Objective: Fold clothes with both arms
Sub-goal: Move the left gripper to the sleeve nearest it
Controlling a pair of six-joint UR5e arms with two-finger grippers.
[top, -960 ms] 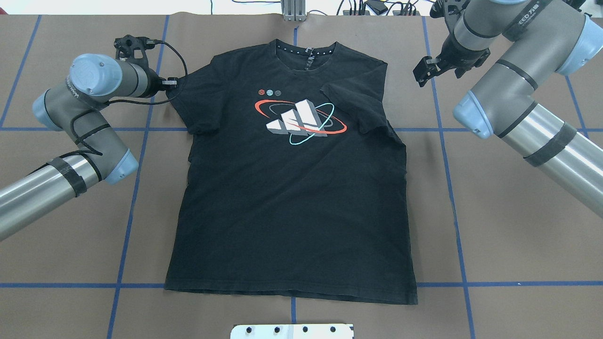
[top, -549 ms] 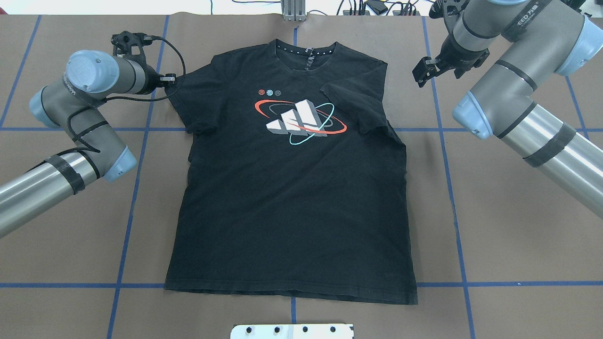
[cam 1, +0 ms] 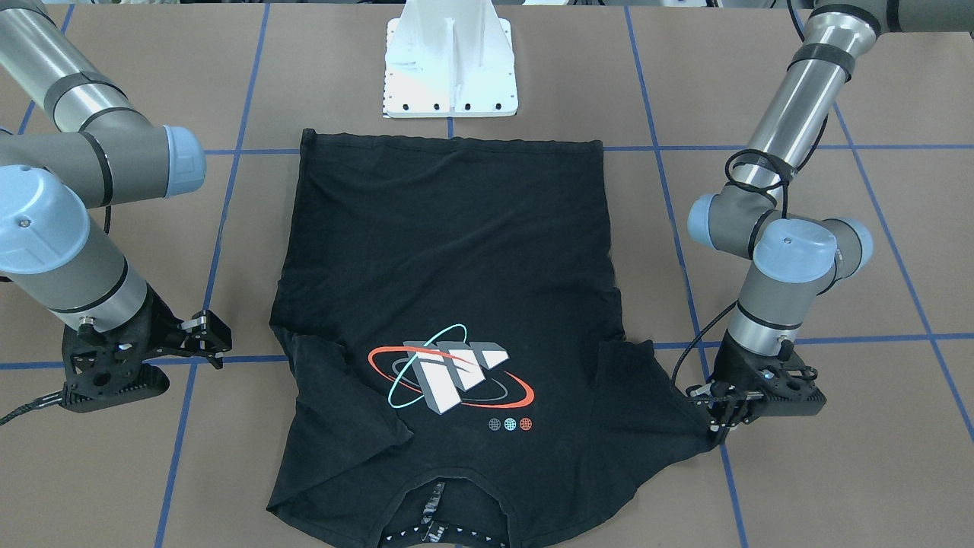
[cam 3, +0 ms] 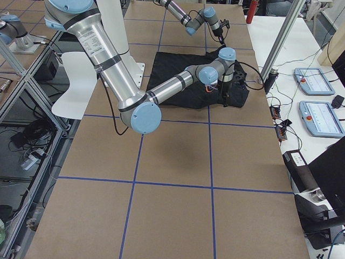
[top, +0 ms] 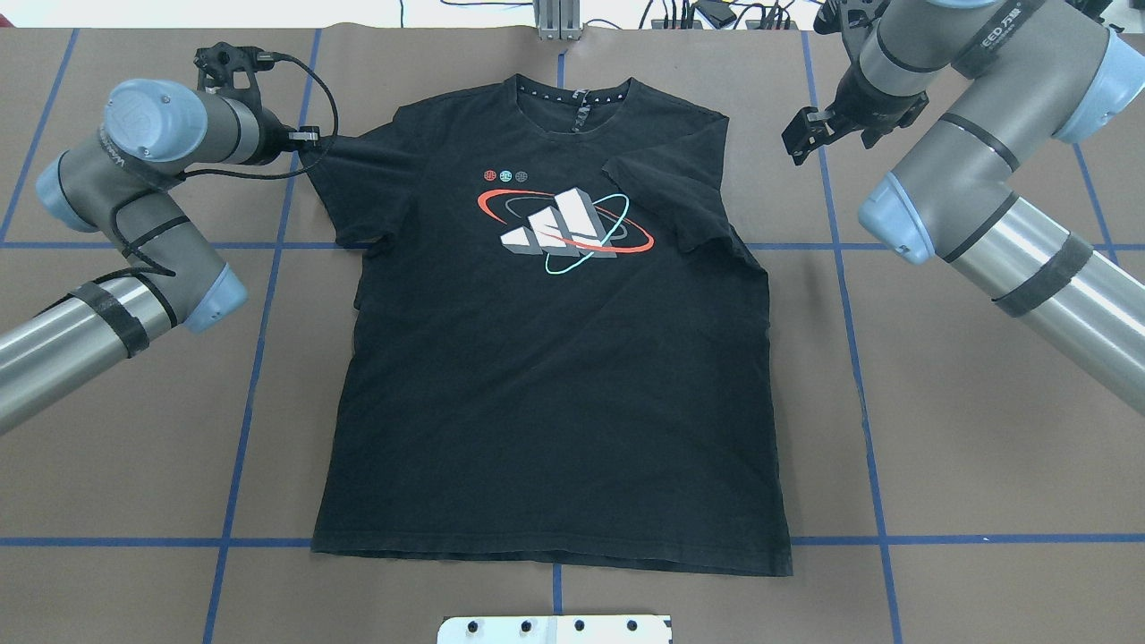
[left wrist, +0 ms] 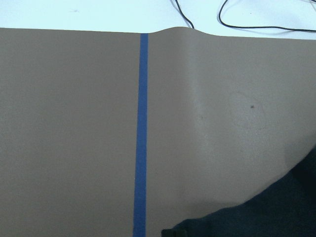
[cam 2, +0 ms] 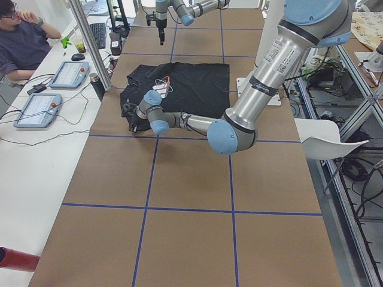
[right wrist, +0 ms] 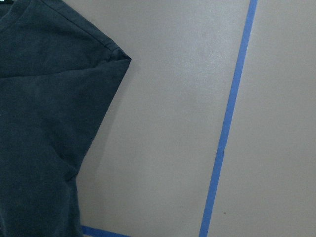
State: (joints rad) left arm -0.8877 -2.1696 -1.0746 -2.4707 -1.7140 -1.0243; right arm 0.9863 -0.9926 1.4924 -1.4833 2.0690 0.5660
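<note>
The black T-shirt (top: 555, 385) lies face up on the brown table, collar at the far side, with its white logo (top: 564, 224) showing. My left gripper (top: 309, 139) is shut on the tip of the left sleeve (cam 1: 662, 396) and holds it stretched outward; in the front view the gripper (cam 1: 719, 428) sits low at the sleeve's end. The other sleeve (top: 680, 192) lies folded inward over the chest. My right gripper (top: 801, 134) hangs open above bare table, a short way beyond that shoulder, touching nothing. Its wrist view shows the shoulder corner (right wrist: 44, 98).
Blue tape lines (top: 841, 268) cross the brown table cover. The white pedestal base (cam 1: 449, 68) stands just behind the shirt's hem. Cables (top: 716, 13) lie along the far edge. A person (cam 2: 24, 42) sits at a side table with tablets (cam 2: 69, 75).
My left gripper has pulled the sleeve outward and a little toward the far edge, spreading it flat; the shirt's upper part shifted slightly with it. The right gripper barely moved.
</note>
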